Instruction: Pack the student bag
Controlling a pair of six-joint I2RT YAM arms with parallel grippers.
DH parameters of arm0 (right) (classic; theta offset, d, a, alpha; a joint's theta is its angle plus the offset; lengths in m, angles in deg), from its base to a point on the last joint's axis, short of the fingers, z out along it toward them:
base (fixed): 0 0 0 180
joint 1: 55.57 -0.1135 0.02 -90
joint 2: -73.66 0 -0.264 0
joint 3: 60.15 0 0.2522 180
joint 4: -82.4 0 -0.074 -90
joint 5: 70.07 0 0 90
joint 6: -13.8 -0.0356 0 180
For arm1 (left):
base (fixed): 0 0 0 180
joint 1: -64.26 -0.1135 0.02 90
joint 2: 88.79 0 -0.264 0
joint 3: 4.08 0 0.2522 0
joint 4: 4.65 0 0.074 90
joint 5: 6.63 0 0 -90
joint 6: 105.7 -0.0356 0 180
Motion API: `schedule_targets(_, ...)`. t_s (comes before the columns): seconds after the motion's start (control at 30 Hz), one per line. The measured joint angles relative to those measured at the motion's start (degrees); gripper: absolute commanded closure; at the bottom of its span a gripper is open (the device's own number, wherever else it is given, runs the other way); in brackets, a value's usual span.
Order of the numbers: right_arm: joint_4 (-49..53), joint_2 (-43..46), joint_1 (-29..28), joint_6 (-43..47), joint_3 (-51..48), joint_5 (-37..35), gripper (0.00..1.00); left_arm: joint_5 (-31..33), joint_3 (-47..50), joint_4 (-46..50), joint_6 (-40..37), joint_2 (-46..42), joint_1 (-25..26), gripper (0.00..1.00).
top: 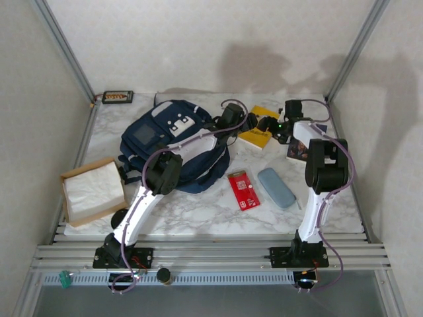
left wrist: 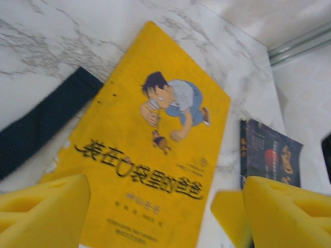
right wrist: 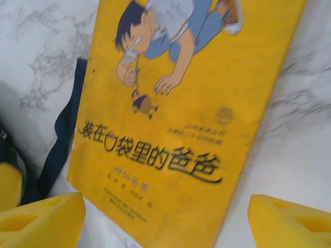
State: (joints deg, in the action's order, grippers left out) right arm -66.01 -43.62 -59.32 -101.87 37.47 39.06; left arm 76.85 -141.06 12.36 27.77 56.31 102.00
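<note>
Above the yellow book beside the student bag — left tool and right tool hover, both spread.

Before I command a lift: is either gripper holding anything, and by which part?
Nothing is held. The left gripper and right gripper both stand open over the yellow book, which lies on the table.

Yellow cartoon-cover book on marble table, navy strap alongside, wide-spread left end effector above.

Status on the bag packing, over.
Left gripper and right gripper open over yellow book. Backpack on table, book outside it. Dark strap at book's edge.
</note>
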Motion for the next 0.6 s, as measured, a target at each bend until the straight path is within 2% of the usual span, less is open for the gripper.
schedule_targets(0.13,0.0,-0.1,-1.9,-1.7,-0.9,0.0,0.25,-0.2,-3.8,1.7,0.1,3.1,-1.8,0.22)
schedule_targets(0.3,0.0,-0.7,-3.3,-3.2,-1.4,-1.5,0.26,-2.3,-6.1,3.2,1.4,6.1,-3.3,0.23)
schedule_targets(0.6,0.0,-0.8,-3.7,-4.7,-1.5,-5.0,0.24,-8.7,-7.3,4.8,1.2,7.8,-2.8,0.29)
